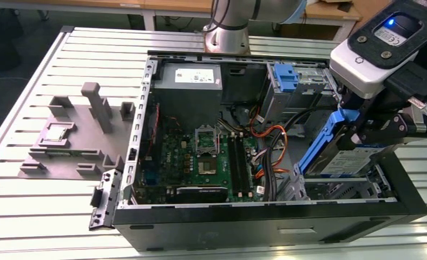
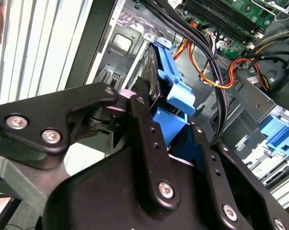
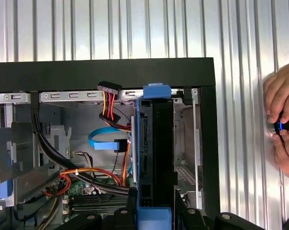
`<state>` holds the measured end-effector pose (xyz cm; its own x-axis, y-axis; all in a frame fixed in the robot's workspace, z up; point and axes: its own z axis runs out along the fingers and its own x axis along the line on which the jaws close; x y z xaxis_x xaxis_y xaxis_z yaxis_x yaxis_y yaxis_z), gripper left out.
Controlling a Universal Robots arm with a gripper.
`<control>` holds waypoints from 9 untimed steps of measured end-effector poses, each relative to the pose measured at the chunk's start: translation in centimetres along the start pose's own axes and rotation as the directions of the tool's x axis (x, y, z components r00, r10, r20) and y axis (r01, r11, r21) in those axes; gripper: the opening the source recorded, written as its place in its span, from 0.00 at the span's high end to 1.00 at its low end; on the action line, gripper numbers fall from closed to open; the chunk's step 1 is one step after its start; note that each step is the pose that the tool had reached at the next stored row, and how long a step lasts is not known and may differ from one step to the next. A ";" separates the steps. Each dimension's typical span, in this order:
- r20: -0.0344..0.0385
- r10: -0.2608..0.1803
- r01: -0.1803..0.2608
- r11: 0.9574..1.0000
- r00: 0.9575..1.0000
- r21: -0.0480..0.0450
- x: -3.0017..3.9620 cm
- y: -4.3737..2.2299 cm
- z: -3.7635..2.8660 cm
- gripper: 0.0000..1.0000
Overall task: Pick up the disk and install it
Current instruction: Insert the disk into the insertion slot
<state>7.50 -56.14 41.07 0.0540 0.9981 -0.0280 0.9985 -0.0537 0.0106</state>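
At the exterior view's right, we see the gripper clamped on the disk, over the open computer case.

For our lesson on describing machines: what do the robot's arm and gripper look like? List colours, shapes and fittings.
The arm is a silver-grey tube. The gripper is black: flat linked bars, silver screws, slim fingers with small holes. A white-and-black box with a blue light sits above it.
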 end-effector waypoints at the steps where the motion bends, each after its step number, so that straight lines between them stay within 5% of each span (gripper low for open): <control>1: 0.000 0.000 0.000 1.000 1.000 0.000 -0.01 0.00 0.09 0.63; 9: 0.000 0.000 0.000 1.000 1.000 0.000 -0.06 0.00 0.71 0.63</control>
<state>7.50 -56.22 40.36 0.0540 0.9981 -0.0281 0.9985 -0.0537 0.0106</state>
